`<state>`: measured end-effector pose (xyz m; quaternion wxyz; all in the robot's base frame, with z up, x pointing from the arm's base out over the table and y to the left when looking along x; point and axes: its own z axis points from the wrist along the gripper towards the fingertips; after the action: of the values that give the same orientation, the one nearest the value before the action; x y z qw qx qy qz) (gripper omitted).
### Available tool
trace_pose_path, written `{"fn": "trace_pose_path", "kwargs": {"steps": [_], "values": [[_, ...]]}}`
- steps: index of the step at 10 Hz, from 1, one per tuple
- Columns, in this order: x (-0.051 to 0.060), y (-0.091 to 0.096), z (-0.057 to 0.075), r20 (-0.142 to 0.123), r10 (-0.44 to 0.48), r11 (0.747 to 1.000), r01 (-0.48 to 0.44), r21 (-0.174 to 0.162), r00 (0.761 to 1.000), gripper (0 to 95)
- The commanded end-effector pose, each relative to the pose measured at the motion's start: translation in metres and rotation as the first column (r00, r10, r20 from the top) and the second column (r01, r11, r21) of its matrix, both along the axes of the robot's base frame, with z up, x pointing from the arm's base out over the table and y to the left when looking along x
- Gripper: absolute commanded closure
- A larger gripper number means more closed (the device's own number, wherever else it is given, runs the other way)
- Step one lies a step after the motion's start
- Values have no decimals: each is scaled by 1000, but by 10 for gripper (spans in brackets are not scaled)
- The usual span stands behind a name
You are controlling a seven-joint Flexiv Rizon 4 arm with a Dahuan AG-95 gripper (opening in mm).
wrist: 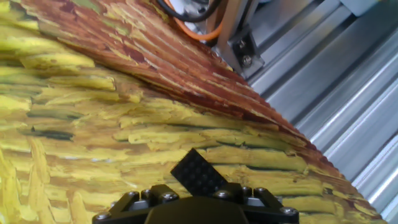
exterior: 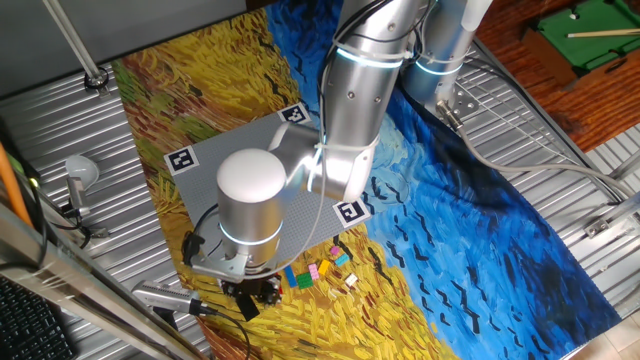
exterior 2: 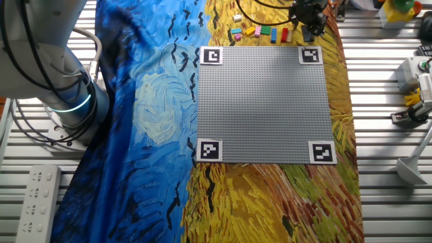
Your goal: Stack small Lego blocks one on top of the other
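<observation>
A flat black brick (wrist: 198,172) sticks out tilted from between my gripper's (wrist: 196,189) jaws, above the yellow painted cloth; the gripper looks shut on it. In one fixed view the gripper (exterior: 252,293) hangs over the cloth's near edge with the black brick (exterior: 246,306) below it. A loose row of small bricks lies just to its right: red (exterior: 290,273), green (exterior: 304,280), pink (exterior: 323,269), yellow (exterior: 340,259), white (exterior: 352,282). The other fixed view shows the gripper (exterior 2: 309,25) beside the red brick (exterior 2: 284,34) at the end of that row.
The grey studded baseplate (exterior 2: 263,108) with black-and-white corner markers lies beyond the bricks. The cloth ends close to the gripper at ribbed metal table (wrist: 323,124) with a bracket (wrist: 242,46). A metal tool (exterior: 165,298) and cables lie to the gripper's left.
</observation>
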<state>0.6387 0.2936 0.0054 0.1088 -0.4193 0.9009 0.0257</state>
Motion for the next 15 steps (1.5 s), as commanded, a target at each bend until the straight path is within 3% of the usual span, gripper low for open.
{"fn": "trace_pose_path", "kwargs": {"steps": [1,15], "values": [[-3,0,0,1,-3,1000,3,1,1000,380],[-46,9,-1,6,-41,999,40,10,999,380]]}}
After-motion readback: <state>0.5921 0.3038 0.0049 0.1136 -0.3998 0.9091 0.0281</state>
